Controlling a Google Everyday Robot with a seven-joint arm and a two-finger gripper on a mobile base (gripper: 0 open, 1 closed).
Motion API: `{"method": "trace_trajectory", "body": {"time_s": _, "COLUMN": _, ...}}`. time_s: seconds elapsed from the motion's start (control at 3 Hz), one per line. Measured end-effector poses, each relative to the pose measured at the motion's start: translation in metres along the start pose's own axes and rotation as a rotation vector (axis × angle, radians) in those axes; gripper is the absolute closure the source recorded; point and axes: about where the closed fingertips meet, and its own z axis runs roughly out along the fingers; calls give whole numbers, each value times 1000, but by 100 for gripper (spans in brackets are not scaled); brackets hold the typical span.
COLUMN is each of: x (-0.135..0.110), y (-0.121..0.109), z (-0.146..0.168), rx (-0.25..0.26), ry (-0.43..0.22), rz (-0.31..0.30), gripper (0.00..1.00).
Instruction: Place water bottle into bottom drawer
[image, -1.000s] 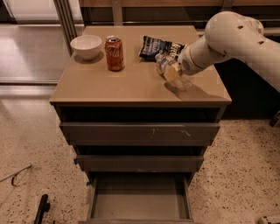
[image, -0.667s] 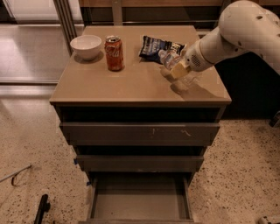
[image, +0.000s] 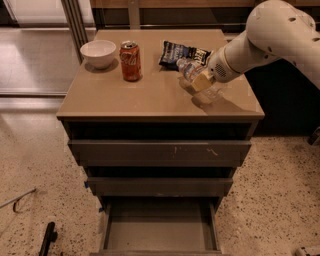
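The water bottle (image: 189, 69) is clear and crinkled and lies tilted at the right of the cabinet top (image: 155, 95), its cap end towards the chip bag. My gripper (image: 201, 80) comes in from the right and is shut around the bottle's lower half, holding it just above the surface with a shadow under it. The bottom drawer (image: 159, 234) is pulled open at the foot of the cabinet. Its flat grey floor is bare.
An orange-red soda can (image: 131, 61) and a white bowl (image: 98, 53) stand at the back left of the top. A dark chip bag (image: 182, 53) lies just behind the bottle. The two upper drawers (image: 160, 151) stick out slightly. A black object (image: 47, 238) lies on the floor, lower left.
The arm's upper part has swung up and to the right. The gripper and the bottle have shifted only slightly over the same spot on the cabinet top.
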Motion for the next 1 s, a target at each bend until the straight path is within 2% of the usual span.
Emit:
{"method": "trace_trajectory", "body": {"time_s": 0.33, "x": 0, "y": 7, "z": -6, "rx": -43, "ry": -12, "rz": -77, "gripper": 100}}
{"method": "trace_trajectory", "body": {"time_s": 0.67, "x": -8, "y": 9, "z": -53, "rx": -169, "ry": -87, "rz": -230, "gripper": 100}}
{"method": "trace_trajectory", "body": {"time_s": 1.0, "x": -13, "y": 8, "z": -64, "rx": -162, "ry": -85, "rz": -277, "gripper": 100}}
